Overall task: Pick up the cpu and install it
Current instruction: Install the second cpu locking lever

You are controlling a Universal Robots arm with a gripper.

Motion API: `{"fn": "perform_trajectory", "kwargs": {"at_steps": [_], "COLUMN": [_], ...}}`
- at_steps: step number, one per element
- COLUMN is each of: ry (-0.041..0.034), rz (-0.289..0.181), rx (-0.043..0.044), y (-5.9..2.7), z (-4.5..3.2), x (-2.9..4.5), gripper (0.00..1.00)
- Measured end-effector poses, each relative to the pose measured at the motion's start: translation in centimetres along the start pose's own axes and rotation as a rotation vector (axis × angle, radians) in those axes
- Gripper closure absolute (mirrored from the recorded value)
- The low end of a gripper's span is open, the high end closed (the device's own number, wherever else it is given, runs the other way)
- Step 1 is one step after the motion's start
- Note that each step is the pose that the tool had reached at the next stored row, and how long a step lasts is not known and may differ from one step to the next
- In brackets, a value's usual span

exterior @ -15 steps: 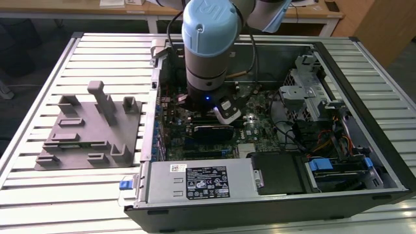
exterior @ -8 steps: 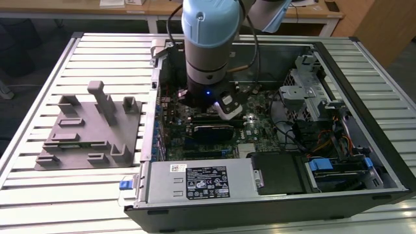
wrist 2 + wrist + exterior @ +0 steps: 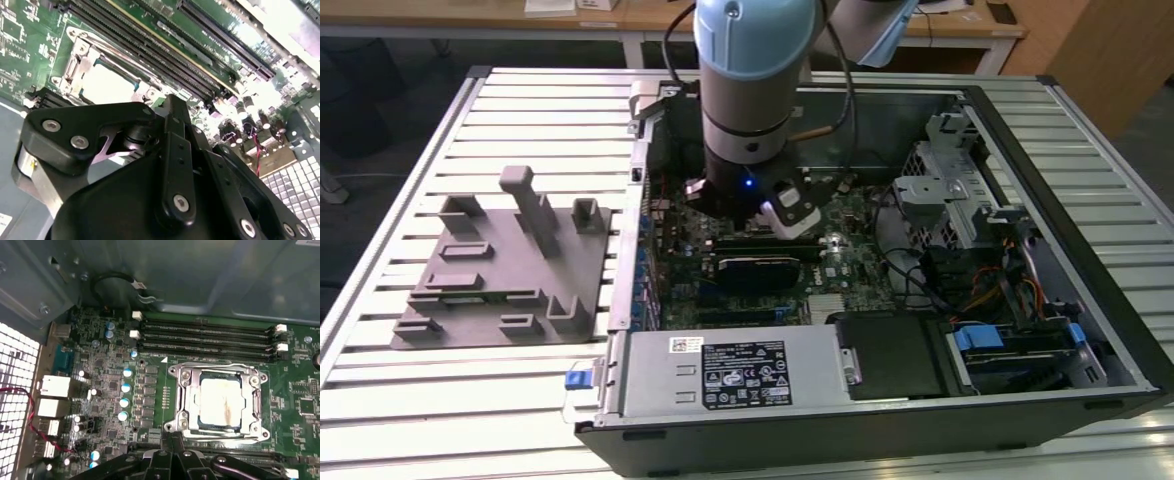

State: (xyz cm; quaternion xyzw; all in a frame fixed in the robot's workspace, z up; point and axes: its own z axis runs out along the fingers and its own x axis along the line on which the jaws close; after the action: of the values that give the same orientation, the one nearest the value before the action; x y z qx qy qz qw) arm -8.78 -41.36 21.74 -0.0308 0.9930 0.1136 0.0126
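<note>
The cpu [image 3: 220,402], a silvery square chip with a faint brown smear, lies flat inside the metal-framed socket [image 3: 182,405] on the green motherboard. It appears as a bright pale square in the second wrist view too [image 3: 107,85]. My gripper [image 3: 172,437] hovers just beside the socket's edge, shut with nothing between its fingers and apart from the chip. In the exterior view the gripper [image 3: 787,215] hangs low inside the open computer case, over the middle of the board, and the arm hides the socket.
The open case [image 3: 1067,150] lies on a slatted metal table. A grey fixture plate with upright posts [image 3: 494,280] sits at the exterior view's left. Memory slots [image 3: 205,335] run beside the socket. The power supply [image 3: 734,375] and drive cage [image 3: 961,200] crowd the case.
</note>
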Motion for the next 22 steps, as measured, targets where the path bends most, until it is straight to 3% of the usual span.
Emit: {"fn": "perform_trajectory", "kwargs": {"at_steps": [5,13,22], "ry": [-0.0007,0.0004,0.0007], "rz": [0.006,0.007,0.012], "rx": [0.0115,0.031,0.0581], "y": [0.09,1.72,2.4], "z": [0.05,0.46,0.68], "x": [-1.0,-1.76,-3.31], "gripper": [0.89,0.89,0.89]}}
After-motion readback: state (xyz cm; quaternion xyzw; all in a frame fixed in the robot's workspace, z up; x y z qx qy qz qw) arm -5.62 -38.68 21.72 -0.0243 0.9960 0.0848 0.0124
